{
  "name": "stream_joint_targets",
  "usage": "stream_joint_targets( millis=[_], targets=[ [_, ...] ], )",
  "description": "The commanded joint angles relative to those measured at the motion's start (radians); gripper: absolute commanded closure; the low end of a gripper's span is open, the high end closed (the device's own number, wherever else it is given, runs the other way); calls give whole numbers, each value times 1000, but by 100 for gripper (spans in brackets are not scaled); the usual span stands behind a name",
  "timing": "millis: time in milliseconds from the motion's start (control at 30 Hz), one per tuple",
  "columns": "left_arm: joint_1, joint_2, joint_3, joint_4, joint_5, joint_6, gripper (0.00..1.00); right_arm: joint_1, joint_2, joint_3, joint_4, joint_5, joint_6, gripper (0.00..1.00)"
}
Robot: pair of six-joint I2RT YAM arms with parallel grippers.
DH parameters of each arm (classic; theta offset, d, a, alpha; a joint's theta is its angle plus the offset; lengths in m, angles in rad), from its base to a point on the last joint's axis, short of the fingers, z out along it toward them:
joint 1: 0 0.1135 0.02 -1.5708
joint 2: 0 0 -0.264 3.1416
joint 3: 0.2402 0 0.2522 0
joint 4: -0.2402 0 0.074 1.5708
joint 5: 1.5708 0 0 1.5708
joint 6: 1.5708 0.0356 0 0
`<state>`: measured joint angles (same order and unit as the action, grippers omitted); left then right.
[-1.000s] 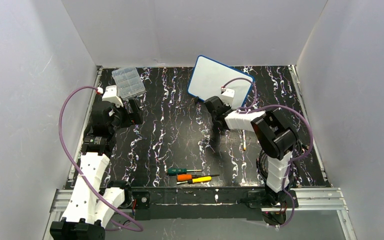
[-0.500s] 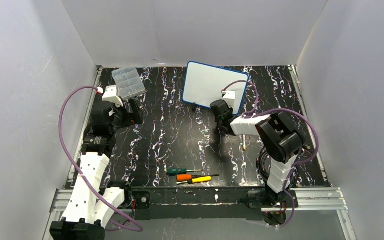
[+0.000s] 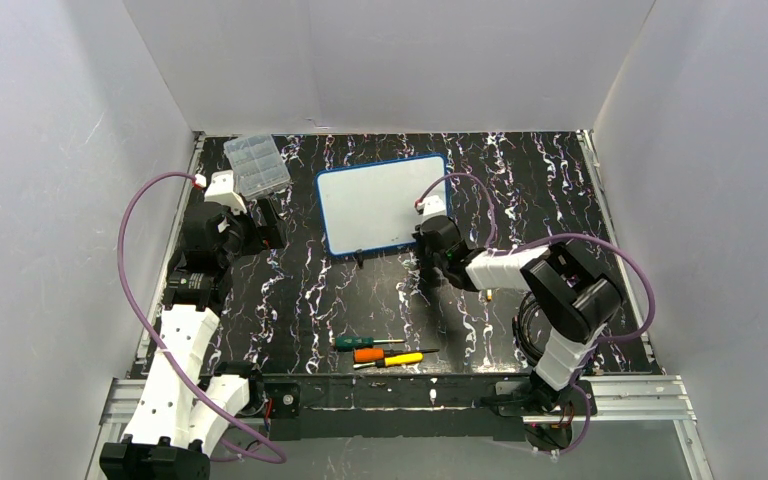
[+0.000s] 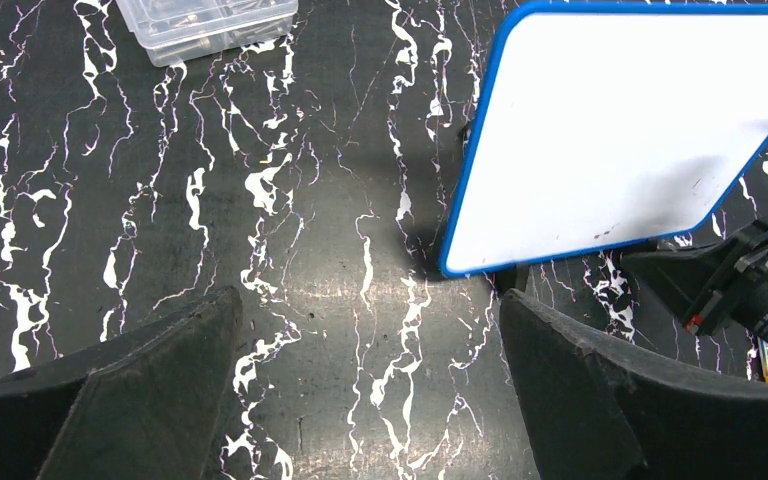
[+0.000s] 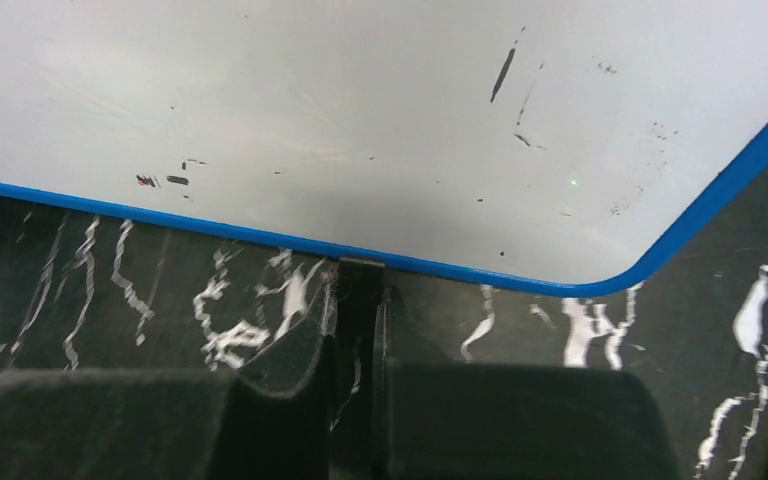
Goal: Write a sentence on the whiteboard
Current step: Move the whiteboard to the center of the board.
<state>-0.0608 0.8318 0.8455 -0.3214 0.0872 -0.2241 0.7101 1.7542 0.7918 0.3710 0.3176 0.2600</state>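
Note:
The whiteboard [image 3: 380,203], white with a blue rounded frame, lies near the middle of the black marbled table. It also fills the upper right of the left wrist view [image 4: 620,130] and the top of the right wrist view [image 5: 360,120]. The sentence is out of view: the board's face shows only small dark specks. My right gripper [image 3: 432,240] sits at the board's near right edge, shut on its small black stand foot [image 5: 358,285]. My left gripper [image 3: 260,226] hovers left of the board, open and holding nothing [image 4: 370,400].
A clear plastic compartment box [image 3: 257,165] stands at the back left, also seen in the left wrist view [image 4: 205,20]. Three screwdrivers [image 3: 385,352] lie near the front edge. White walls close in the table on three sides.
The right gripper has closed on the board's foot and dragged the whiteboard from the back right leftward and nearer, turning it flatter. The left arm has not moved.

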Motion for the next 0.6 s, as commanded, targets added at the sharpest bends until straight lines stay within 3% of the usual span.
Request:
stream_joint_targets(
  millis=[0, 100, 233, 400, 567],
  targets=[
    [-3, -7, -10, 7, 6, 5, 1, 48, -29, -47, -76, -170, -83, 99],
    [-2, -6, -10, 7, 9, 3, 1, 59, -53, -50, -115, -146, -85, 98],
    [-2, -5, -11, 7, 16, 1, 1, 69, -115, -53, -171, -124, -74, 55],
    [-4, -6, -12, 5, 23, 0, 1, 74, -266, -83, -281, -140, -37, 39],
    [-7, -5, -11, 3, 31, -3, 1, 73, -469, -131, -446, -27, 54, 34]
  ],
)
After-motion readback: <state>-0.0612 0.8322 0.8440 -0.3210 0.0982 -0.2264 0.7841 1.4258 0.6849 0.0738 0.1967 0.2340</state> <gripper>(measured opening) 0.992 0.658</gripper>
